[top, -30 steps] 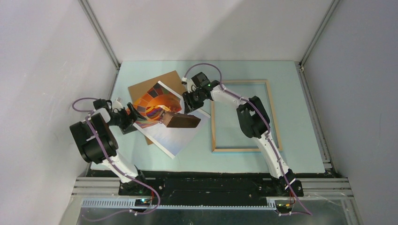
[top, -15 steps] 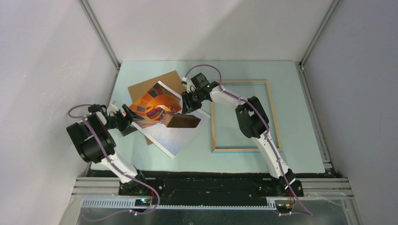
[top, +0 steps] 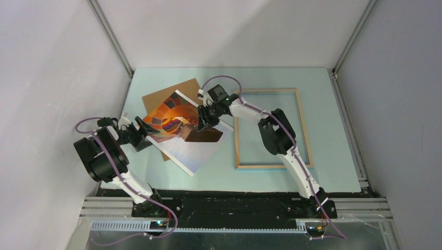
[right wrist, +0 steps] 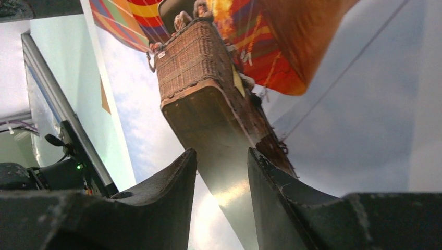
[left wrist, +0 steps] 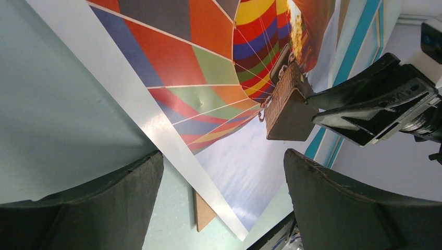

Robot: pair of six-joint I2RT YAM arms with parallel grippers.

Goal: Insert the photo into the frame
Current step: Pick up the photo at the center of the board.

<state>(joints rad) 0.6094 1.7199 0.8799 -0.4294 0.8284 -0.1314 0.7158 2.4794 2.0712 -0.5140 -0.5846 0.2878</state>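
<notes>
Photo [top: 183,148] lies askew on brown backing board [top: 159,98], left of frame [top: 271,166], on the bench [top: 333,156]. Left gripper [top: 142,130] is at the photo's left edge, jaws wide. Right gripper [top: 200,125] is over the printed basket, jaws narrowly apart, gripping nothing.

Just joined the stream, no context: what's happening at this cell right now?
Both arms are at the photo, which lies face up, partly on a brown backing board, left of the frame. The left claw is open at the photo's left edge. The right claw sits low over the printed basket, jaws narrowly apart, nothing visibly pinched. The frame lies empty on the table; the photo is not in it yet.
</notes>
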